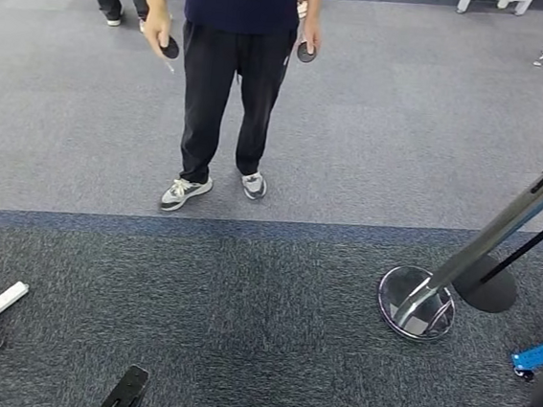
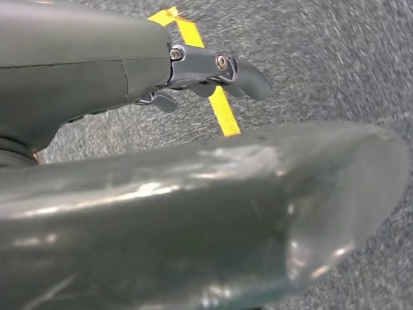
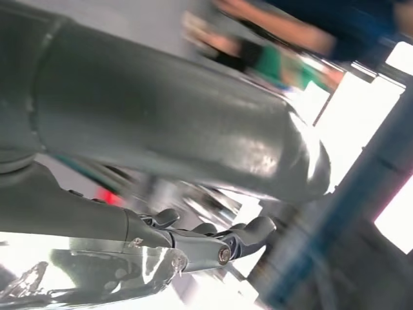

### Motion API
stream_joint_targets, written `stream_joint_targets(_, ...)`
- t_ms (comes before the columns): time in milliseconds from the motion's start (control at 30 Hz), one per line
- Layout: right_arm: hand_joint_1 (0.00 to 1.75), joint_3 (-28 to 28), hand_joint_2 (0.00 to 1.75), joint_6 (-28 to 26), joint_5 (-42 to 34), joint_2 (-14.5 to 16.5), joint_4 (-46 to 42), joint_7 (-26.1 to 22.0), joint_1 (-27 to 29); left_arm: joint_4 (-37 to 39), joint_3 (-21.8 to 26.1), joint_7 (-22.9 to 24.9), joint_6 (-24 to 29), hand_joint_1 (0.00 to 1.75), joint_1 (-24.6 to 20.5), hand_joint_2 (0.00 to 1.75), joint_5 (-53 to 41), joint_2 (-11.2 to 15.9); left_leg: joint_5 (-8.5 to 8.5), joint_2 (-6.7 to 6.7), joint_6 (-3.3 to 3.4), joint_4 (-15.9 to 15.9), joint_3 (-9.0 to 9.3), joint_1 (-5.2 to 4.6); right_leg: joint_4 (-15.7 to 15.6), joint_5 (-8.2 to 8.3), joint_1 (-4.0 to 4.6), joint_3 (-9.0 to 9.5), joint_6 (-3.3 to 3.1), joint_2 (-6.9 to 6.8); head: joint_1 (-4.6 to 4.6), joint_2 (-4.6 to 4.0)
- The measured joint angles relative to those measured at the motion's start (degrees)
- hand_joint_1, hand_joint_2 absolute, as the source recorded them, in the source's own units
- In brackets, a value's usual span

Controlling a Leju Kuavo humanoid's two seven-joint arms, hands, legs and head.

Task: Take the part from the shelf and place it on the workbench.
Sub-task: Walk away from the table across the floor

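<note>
Yellow floor tape (image 2: 221, 106) lay under the left hand (image 2: 214, 71), whose fingers were apart and empty. Right hand (image 3: 214, 242) held a clear crinkled part (image 3: 97, 274). Farther off, a person (image 1: 229, 84) stood on grey carpet (image 1: 348, 124).

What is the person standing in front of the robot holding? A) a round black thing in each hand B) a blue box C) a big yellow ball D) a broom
A: the person stands on the grey carpet with a small round black object in one hand and another in the other.
</note>
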Motion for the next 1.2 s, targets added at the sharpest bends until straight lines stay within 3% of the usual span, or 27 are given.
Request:
stream_joint_targets(67,0.00,2.94,0.00,1.39,3.88,-0.01,8.49,2.20,-1.74,0.00,-0.36,0.30,-0.47,0.00,-0.18,0.00,-0.72,-0.01,4.24,-0.60,-0.17,-5.68,2.22,0.21,0.04,0.12,-0.25,0.01,0.29,1.61,-0.02,0.00)
stream_joint_targets(133,0.00,6.17,0.00,0.58,6.14,-0.01,19.62,1.91,-4.48,0.00,-0.96,0.52,-0.88,0.00,-0.63,0.00,-1.42,-0.15,7.37,-2.50,-0.43,-13.08,5.43,0.71,0.33,0.21,-0.26,-0.29,0.90,2.94,-0.24,0.00)
stream_joint_targets(200,0.00,9.01,0.00,-1.97,8.06,0.07,31.85,1.82,-7.71,0.00,-1.50,0.79,-1.11,0.00,-1.17,0.00,-2.01,-0.38,7.86,-3.59,-0.16,-15.80,6.44,0.89,0.24,0.46,-0.20,-0.71,1.63,3.84,-0.47,0.00)
stream_joint_targets(267,0.00,11.52,0.00,-4.98,10.64,0.17,44.71,3.51,-10.79,0.00,-2.16,1.19,-1.32,0.00,-1.66,0.00,-2.59,-0.63,8.15,-2.93,0.67,-15.93,6.37,0.90,-0.21,0.74,-0.31,-1.05,2.28,4.09,-0.47,0.00)
stream_joint_targets(333,0.00,13.03,0.00,-6.46,11.55,0.20,56.63,6.46,-13.37,0.00,-2.84,1.58,-1.51,0.00,-2.02,0.00,-3.08,-0.89,8.36,-2.26,1.53,-16.07,6.41,0.97,1.75,-0.56,-0.21,-2.14,2.73,1.75,-0.18,0.00)
stream_joint_targets(400,0.00,13.27,0.00,-5.63,9.54,0.18,66.95,10.17,-15.48,0.00,-3.37,2.13,-1.61,0.00,-1.95,0.00,-3.37,-0.95,8.29,-1.34,2.10,-16.10,6.42,0.69,8.76,-4.23,-0.13,-5.41,2.94,-1.23,0.09,0.00)
stream_joint_targets(467,0.00,12.49,0.00,-3.52,5.70,-0.08,75.49,13.89,-16.16,0.00,-3.75,2.60,-1.56,0.00,-1.54,0.00,-3.44,-0.84,8.11,-0.21,2.37,-16.09,6.47,0.33,16.08,-7.13,-0.16,-9.07,2.98,-2.03,0.11,0.00)
stream_joint_targets(500,0.00,11.67,0.00,-2.47,3.45,-0.31,78.73,15.45,-15.86,0.00,-3.85,2.70,-1.50,0.00,-1.34,0.00,-3.43,-0.78,8.00,0.27,2.44,-16.08,6.53,0.21,17.12,-7.09,-0.15,-9.61,2.92,-2.08,0.12,0.00)
stream_joint_targets(533,0.00,10.50,0.00,-1.51,1.08,-0.60,81.61,16.79,-15.42,0.00,-3.88,2.74,-1.41,0.00,-1.18,0.00,-3.38,-0.72,7.85,0.74,2.45,-16.08,6.66,0.12,15.58,-5.92,-0.13,-8.85,2.81,-2.18,0.13,0.00)
stream_joint_targets(633,0.00,6.24,0.00,0.19,-4.59,-1.34,87.73,19.99,-14.42,0.00,-3.90,2.76,-0.99,0.00,-0.85,0.00,-2.98,-0.46,7.11,2.34,1.91,-16.01,7.39,-0.19,3.97,-1.01,0.17,-2.73,2.36,-4.61,0.10,0.00)
stream_joint_targets(700,0.00,3.34,0.00,0.72,-7.05,-1.50,90.56,21.72,-14.07,0.00,-3.89,2.62,-0.69,0.00,-0.68,0.00,-2.47,-0.20,6.69,3.43,1.38,-15.99,7.83,-0.41,0.87,-0.14,0.47,-0.95,1.95,-5.27,0.02,0.00)
stream_joint_targets(767,0.00,0.59,0.00,1.13,-8.96,-1.56,92.60,22.98,-13.53,0.00,-3.87,2.31,-0.47,0.00,-0.64,0.00,-1.96,-0.05,6.40,4.40,0.81,-16.12,8.20,-0.31,0.83,0.02,0.54,-0.91,1.32,-3.86,-0.02,0.00)
stream_joint_targets(833,0.00,-1.72,0.00,1.54,-10.17,-1.54,93.91,23.79,-13.15,0.00,-3.86,1.92,-0.33,0.00,-0.66,0.00,-1.63,-0.03,4.99,3.45,0.16,-14.54,7.81,-0.10,0.57,0.12,0.34,-0.75,0.63,-2.71,-0.13,0.00)
stream_joint_targets(867,0.00,-2.62,0.00,1.71,-10.42,-1.45,94.43,24.20,-13.17,0.00,-3.86,1.74,-0.28,0.00,-0.65,0.00,-1.54,-0.03,3.47,2.39,-0.09,-12.06,6.73,-0.03,0.45,0.19,0.18,-0.65,0.31,-2.16,-0.23,0.00)
stream_joint_targets(933,0.00,-3.78,0.00,1.86,-10.36,-1.24,95.31,24.94,-13.33,0.00,-3.86,1.52,-0.23,0.00,-0.47,0.00,-1.52,-0.02,-0.18,0.54,-0.30,-4.30,2.88,0.00,0.44,0.17,0.11,-0.71,-0.06,-1.05,-0.43,0.00)
stream_joint_targets(967,0.00,-4.15,0.00,1.85,-10.25,-1.09,95.69,25.20,-13.35,0.00,-3.86,1.49,-0.21,0.00,-0.34,0.00,-1.52,-0.02,-1.22,0.23,-0.32,-1.01,1.09,0.00,0.44,0.17,0.12,-0.73,-0.13,-0.41,-0.45,0.00)
stream_joint_targets(1000,0.00,-4.43,0.00,1.84,-10.17,-0.97,96.05,25.39,-13.31,0.00,-3.85,1.47,-0.20,0.00,-0.22,0.00,-1.52,-0.02,-1.16,0.09,-0.30,0.56,0.07,-0.01,0.44,0.17,0.13,-0.74,-0.14,0.25,-0.46,0.00)
stream_joint_targets(1033,0.00,-4.67,0.00,1.82,-10.11,-0.81,96.39,25.52,-13.27,0.00,-3.85,1.46,-0.18,0.00,-0.16,0.00,-1.52,-0.03,0.06,-0.04,-0.21,-0.15,0.17,-0.01,0.45,0.20,0.13,-0.72,-0.08,0.96,-0.45,0.00)
stream_joint_targets(1067,0.00,-4.83,0.00,1.85,-10.04,-0.66,96.66,25.62,-13.25,0.00,-3.86,1.45,-0.16,0.00,-0.14,0.00,-1.53,-0.03,2.11,-0.33,-0.08,-2.99,1.39,0.00,0.45,0.26,0.09,-0.69,0.01,1.67,-0.45,0.00)
stream_joint_targets(1133,0.00,-5.04,0.00,2.09,-9.81,-0.37,96.98,25.76,-13.31,0.00,-3.87,1.44,-0.14,0.00,-0.18,0.00,-1.58,-0.03,5.93,-2.52,0.21,-11.14,5.26,0.16,0.61,0.38,0.07,-0.78,0.38,3.01,-0.46,0.00)
stream_joint_targets(1200,0.00,-5.19,0.00,2.47,-9.58,-0.09,97.10,25.87,-13.33,0.00,-3.87,1.42,-0.11,0.00,-0.25,0.00,-1.63,-0.03,7.14,-4.39,0.50,-15.77,7.46,0.23,0.63,0.52,0.03,-1.07,0.97,4.15,-0.46,0.00)
